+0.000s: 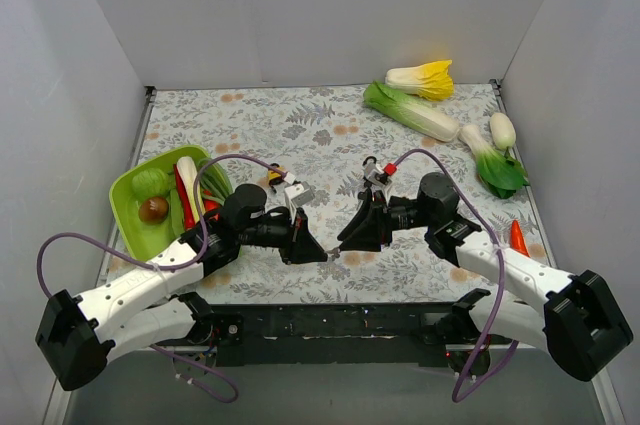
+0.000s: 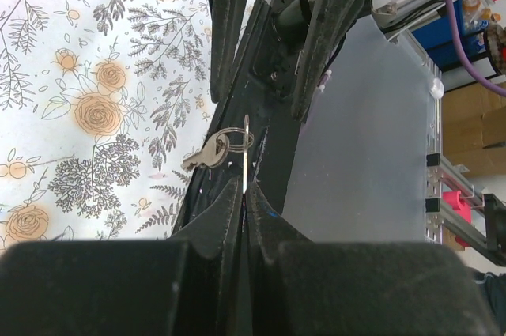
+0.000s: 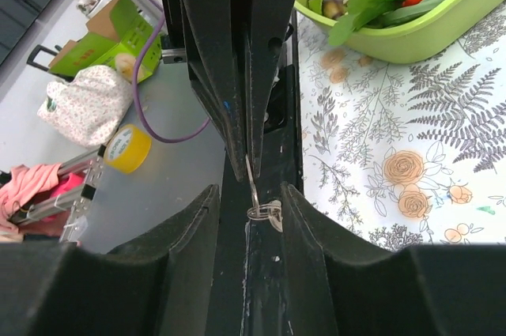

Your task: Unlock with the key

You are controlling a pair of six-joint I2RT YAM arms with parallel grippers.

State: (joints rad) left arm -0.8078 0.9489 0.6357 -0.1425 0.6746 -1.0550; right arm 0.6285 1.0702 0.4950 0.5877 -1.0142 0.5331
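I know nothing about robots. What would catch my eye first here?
At the near edge of the flowery table, the left fingers are pinched shut on a tiny bunch of keys, the right fingers open on either side. A lime-green tray of vegetables sits at the left, and a long cabbage lies at the back, just right of centre.

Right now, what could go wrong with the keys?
1. The left gripper pinches the keys by just a thin edge, and one dangles loose, so they might swing or slip out.
2. The right gripper stands open close around the left one's tips. Closing could bump them or miss the keys.
3. If dropped, the keys might land near the table's front edge, where they are probably hard to pick up.
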